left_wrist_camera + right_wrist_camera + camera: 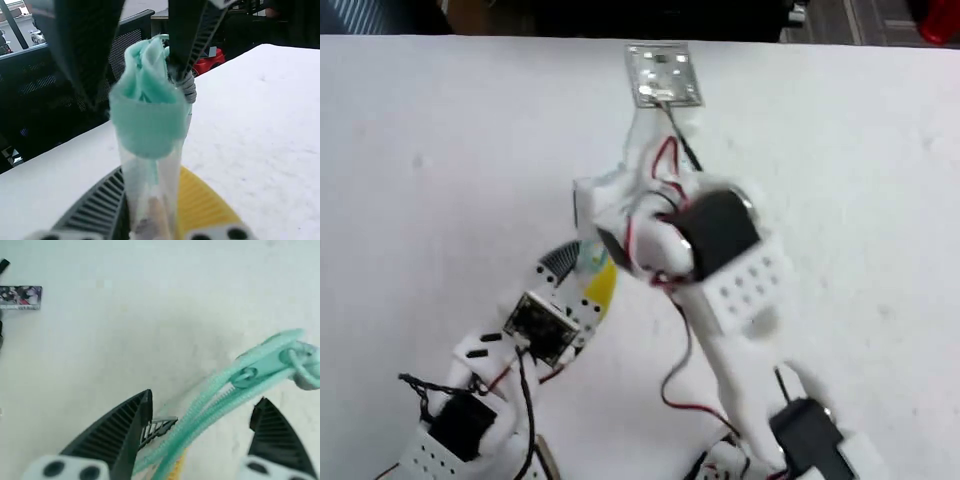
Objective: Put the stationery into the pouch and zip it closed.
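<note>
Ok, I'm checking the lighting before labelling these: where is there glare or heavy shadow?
High view: the right gripper's square camera board near the table's far edge catches glare that washes out its face, while the white table is evenly bright. Left wrist view: the pouch is well lit against a dark room behind. Right wrist view: only soft shadow on the table around the zip.

Grippers: 2, left gripper (150,172), right gripper (202,405). Pouch (147,120): 1. Zip pull (250,372): 1. Small printed item (20,296): 1. Bench (420,150): 1.
</note>
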Robot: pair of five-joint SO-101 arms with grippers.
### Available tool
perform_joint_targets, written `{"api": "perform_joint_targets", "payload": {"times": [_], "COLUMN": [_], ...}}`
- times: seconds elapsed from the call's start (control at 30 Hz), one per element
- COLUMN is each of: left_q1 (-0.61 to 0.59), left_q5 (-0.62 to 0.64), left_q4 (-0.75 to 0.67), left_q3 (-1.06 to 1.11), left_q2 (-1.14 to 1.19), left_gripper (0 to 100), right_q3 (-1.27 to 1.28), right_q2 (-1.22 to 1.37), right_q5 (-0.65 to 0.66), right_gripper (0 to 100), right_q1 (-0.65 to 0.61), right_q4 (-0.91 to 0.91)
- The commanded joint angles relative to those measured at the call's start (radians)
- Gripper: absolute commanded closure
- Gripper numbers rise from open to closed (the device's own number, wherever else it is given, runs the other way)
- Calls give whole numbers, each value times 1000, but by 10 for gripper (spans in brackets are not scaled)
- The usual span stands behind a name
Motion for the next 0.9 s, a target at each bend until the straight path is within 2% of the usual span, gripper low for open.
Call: {"api": "perform_joint_targets", "payload": {"times": [0.0,0.1,0.17,0.23,0.3,0.4,0.53,0.6,0.77,0.8,0.87], "left_q1": [15,15,13,-1,-8,-8,-8,-12,-156,-188,-232], "left_q5": [-11,-11,-11,-2,20,48,52,51,54,54,55], "left_q4": [-31,-31,-14,54,133,241,331,356,322,302,261], "left_q3": [-8,-14,-35,-66,-121,-209,-282,-311,-331,-327,-304], "left_q2": [-2,-2,-2,-2,-2,-2,-2,-2,-2,-2,-2], "left_gripper": [973,962,899,804,771,762,747,747,748,749,750], "right_q3": [-48,-49,-46,-49,-49,-49,-92,-172,-365,-373,-373], "right_q2": [33,41,53,74,99,130,130,128,128,128,128], "right_q5": [-2,44,147,285,368,354,394,522,1016,1089,1154], "right_gripper": [701,741,844,989,951,986,981,981,981,981,981], "right_q1": [15,70,90,94,94,110,148,150,104,94,90], "right_q4": [27,24,21,19,24,16,-31,-33,56,64,64]}}
